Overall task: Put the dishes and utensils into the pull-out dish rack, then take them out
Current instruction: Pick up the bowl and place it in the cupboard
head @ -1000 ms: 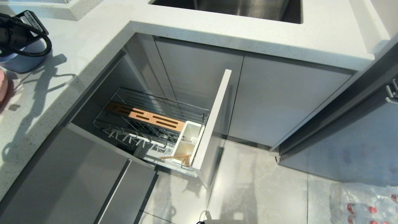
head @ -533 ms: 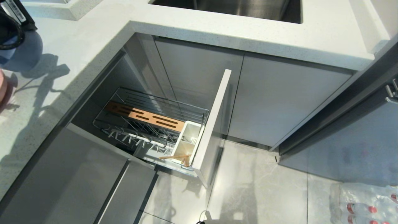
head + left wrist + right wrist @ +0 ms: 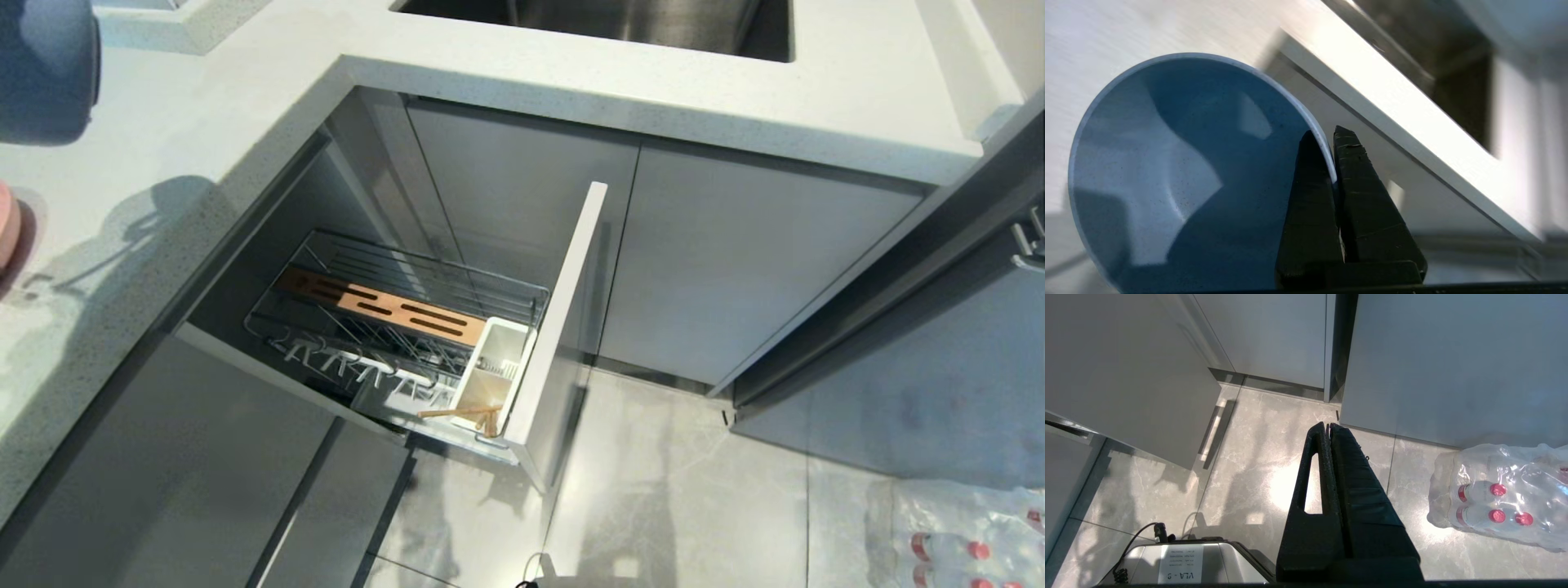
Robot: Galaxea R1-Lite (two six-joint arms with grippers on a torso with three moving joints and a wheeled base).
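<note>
My left gripper (image 3: pixel 1327 136) is shut on the rim of the blue-grey bowl (image 3: pixel 1180 171), one finger inside it and one outside. The bowl (image 3: pixel 45 69) hangs above the counter at the far left of the head view, hiding the gripper there. The pull-out dish rack stands open, its front panel (image 3: pixel 559 318) out over the floor. Its wire basket (image 3: pixel 392 278) holds the wooden slotted insert (image 3: pixel 380 309) and the white cutlery holder (image 3: pixel 498 367). The chopsticks (image 3: pixel 465 412) lie across that holder. My right gripper (image 3: pixel 1327 425) is shut and empty, high over the floor.
A pink dish (image 3: pixel 6 224) shows at the counter's left edge. The sink (image 3: pixel 596 24) lies behind the rack, and grey cabinet doors (image 3: pixel 735 269) stand beside it. A wrapped pack of bottles (image 3: pixel 1498 498) lies on the floor to the right.
The bowl has risen off the counter in the left gripper, moving up and left in the head view. The left arm's cable and wrist have left that view. The right arm kept still.
</note>
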